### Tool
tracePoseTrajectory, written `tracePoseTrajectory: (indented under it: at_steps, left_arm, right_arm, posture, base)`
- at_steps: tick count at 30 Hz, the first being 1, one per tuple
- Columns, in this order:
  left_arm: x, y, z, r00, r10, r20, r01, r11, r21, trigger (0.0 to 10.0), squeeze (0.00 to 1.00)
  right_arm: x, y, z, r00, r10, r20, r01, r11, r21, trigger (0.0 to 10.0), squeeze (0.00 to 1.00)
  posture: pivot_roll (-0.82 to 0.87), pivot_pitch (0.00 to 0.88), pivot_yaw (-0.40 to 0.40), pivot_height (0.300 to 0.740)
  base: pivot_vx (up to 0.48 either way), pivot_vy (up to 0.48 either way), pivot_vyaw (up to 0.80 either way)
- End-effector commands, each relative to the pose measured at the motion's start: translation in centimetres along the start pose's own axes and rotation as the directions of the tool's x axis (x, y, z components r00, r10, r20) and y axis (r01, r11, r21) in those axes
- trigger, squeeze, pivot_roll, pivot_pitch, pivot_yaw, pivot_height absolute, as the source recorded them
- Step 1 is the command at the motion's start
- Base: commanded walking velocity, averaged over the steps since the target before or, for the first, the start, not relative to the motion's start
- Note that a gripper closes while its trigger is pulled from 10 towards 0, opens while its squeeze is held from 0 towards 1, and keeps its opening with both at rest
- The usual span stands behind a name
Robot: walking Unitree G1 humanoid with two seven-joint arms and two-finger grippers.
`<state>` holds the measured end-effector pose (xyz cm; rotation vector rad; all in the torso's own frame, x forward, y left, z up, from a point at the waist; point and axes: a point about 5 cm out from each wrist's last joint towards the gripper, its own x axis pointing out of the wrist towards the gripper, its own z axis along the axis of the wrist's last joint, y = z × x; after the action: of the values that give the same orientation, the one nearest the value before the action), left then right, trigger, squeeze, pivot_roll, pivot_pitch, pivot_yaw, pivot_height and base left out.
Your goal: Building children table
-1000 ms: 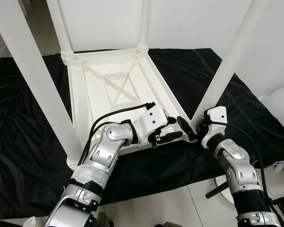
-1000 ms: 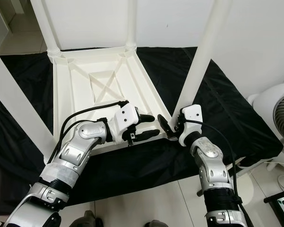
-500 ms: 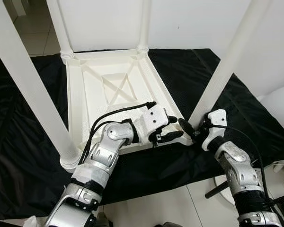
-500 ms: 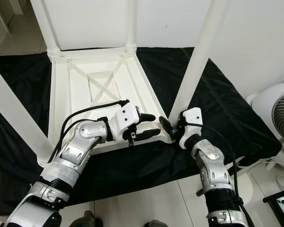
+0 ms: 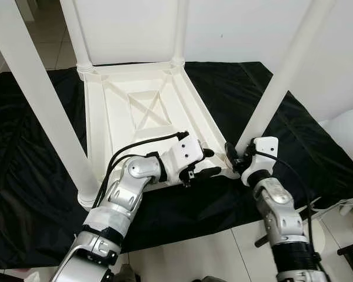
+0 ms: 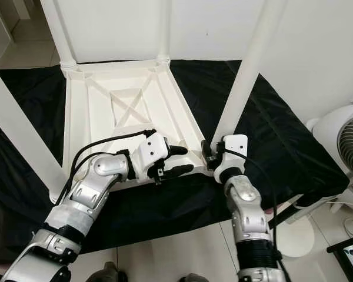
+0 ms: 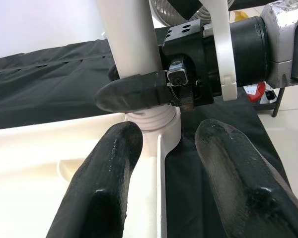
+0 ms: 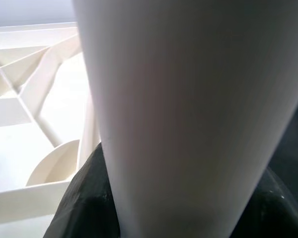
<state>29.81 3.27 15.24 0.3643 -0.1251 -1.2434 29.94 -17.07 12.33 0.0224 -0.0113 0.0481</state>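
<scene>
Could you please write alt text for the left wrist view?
The open left claw points at the white table leg where it meets the upturned tabletop. The right claw grips that leg just above the joint, over a black sheet.

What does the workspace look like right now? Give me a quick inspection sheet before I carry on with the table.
Surface: black sheet spread over a raised table above pale floor tiles.
Job's things: white tabletop lies upside down on the sheet; four white legs stand up from its corners, among them the near right leg.
Clutter: nothing seen on the sheet.
Grippers: right gripper is at the base of the near right leg, a finger on each side of it; left gripper is open at the tabletop's near edge, beside that corner.
Cables: a black cable loops over the left forearm; another runs along the right forearm.
Surroundings: white wall behind; a white fan on the robot's right.
</scene>
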Motion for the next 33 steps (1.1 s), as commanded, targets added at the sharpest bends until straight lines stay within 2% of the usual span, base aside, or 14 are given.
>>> tracePoseTrajectory:
  at_steps: [1,2,3,6,7,10,20,21,25,29,33]
  left_arm:
    - [0.1,0.1,0.2,0.999,0.037,0.004,-0.037,0.999,0.024,10.0,0.0]
    - [0.0,0.1,0.1,0.999,0.037,0.002,-0.037,0.999,0.025,10.0,0.0]
    - [0.0,0.1,0.1,0.999,0.037,0.002,-0.037,0.999,0.025,10.0,0.0]
    - [0.0,0.0,0.1,0.999,0.037,0.0,-0.037,0.999,0.025,10.0,0.0]
    - [0.0,0.0,0.1,0.999,0.037,0.0,-0.037,0.999,0.025,10.0,0.0]
    - [0.0,0.0,0.1,0.999,0.039,0.003,-0.039,0.999,0.023,10.0,0.0]
    - [0.0,0.2,0.2,0.999,0.049,0.003,-0.049,0.998,0.025,10.0,0.0]
    - [0.0,0.2,0.2,0.999,0.052,0.003,-0.052,0.998,0.025,10.0,0.0]
    - [-0.1,0.4,0.3,0.997,0.071,0.006,-0.071,0.997,0.022,10.0,0.0]
    - [-0.1,0.6,0.4,0.997,0.078,0.01,-0.078,0.997,0.021,10.0,0.0]
    - [0.0,0.6,0.5,0.997,0.078,0.011,-0.078,0.997,0.021,10.0,0.0]
  right_arm:
    - [-0.3,-1.2,-0.5,0.994,-0.099,-0.034,0.099,0.995,0.008,10.0,0.0]
    - [-0.4,-0.8,-0.5,0.987,-0.159,-0.037,0.16,0.987,0.028,10.0,0.0]
    - [-0.4,-0.8,-0.5,0.987,-0.159,-0.037,0.16,0.987,0.028,10.0,0.0]
    - [-0.6,0.5,-0.5,0.964,-0.263,-0.041,0.265,0.962,0.06,10.0,0.0]
    - [-0.6,0.5,-0.5,0.964,-0.263,-0.041,0.265,0.962,0.06,10.0,0.0]
    - [-0.7,2.0,-0.4,0.959,-0.278,-0.046,0.281,0.956,0.084,10.0,0.0]
    - [-0.5,1.7,0.1,0.958,-0.282,-0.043,0.285,0.957,0.063,10.0,0.0]
    - [-0.5,1.6,0.2,0.96,-0.279,-0.038,0.281,0.958,0.062,10.0,1.0]
    - [-0.9,0.9,0.8,0.981,-0.192,0.001,0.192,0.981,0.025,10.0,1.0]
    - [-1.2,-0.2,0.8,0.994,-0.108,-0.015,0.108,0.994,-0.001,10.0,1.0]
    - [-1.3,-0.6,0.8,0.996,-0.086,-0.02,0.086,0.996,-0.015,10.0,1.0]
  posture:
    - [0.0,0.0,-0.041,0.74]
    - [0.0,0.0,-0.042,0.74]
    - [0.0,0.0,-0.042,0.74]
    - [0.0,0.0,-0.038,0.74]
    - [0.0,0.0,-0.038,0.74]
    - [0.0,0.0,-0.034,0.74]
    - [0.0,0.0,-0.041,0.74]
    - [0.0,0.0,-0.042,0.74]
    - [0.0,0.0,-0.045,0.74]
    - [0.0,0.0,-0.041,0.74]
    - [0.0,0.0,-0.041,0.74]
  base:
    - [0.0,0.0,0.0]
    - [0.0,0.0,0.0]
    - [0.0,0.0,0.0]
    - [0.0,0.0,0.0]
    - [0.0,0.0,0.0]
    - [0.0,0.0,0.0]
    - [0.0,0.0,0.0]
    - [0.0,0.0,0.0]
    - [0.0,0.0,0.0]
    - [0.0,0.0,0.0]
    - [0.0,0.0,0.0]
